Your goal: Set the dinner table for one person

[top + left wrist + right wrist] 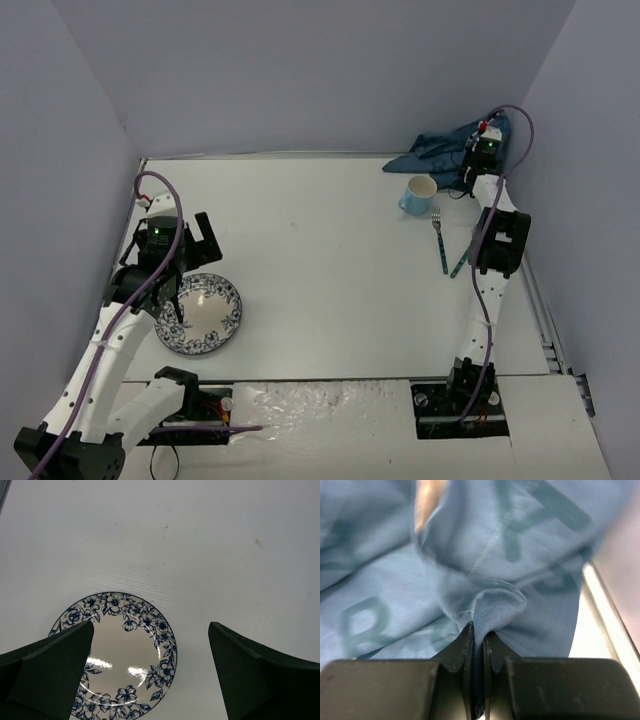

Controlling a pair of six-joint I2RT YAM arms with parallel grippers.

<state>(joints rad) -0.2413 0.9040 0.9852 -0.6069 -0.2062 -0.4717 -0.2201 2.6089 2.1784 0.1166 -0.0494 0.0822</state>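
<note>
Your left gripper (190, 262) (151, 626) hangs w/ its fingers (50, 670) spread wide, nothing between them and nothing held. Below those fingers sits the round white ceramic plate w/ a blue floral rim (232, 310) (115, 601). In the wrist view the left finger overlaps the plate's left edge. The right finger is clear of it, over bare surface. No contact w/ the plate is visible, and neither view shows how high the tips are above it.

Your right gripper (466, 178) (478, 632) is pinched nearly closed on a fold of the crumpled blue cloth mat w/ darker lettering (435, 152) (385, 590). Only a thin slit shows between its fingers (452, 690), and fabric fills it. The rest of the mat bunches ahead of the tips and to both sides.

The dinner table, a large plain white flat rectangular top w/ thin grey edge strips (330, 250) (200, 540), lies under both grippers. The right fingers are at its far right corner, the left ones toward its near left.

Left of the right fingers, near the mat, stands a light blue ceramic mug (418, 195), upright. On the near side of it a green-handled metal fork (440, 245) lies flat, tines toward the mug. Beside that is a second green-handled utensil (461, 263), partly behind the arm, type unclear.
</note>
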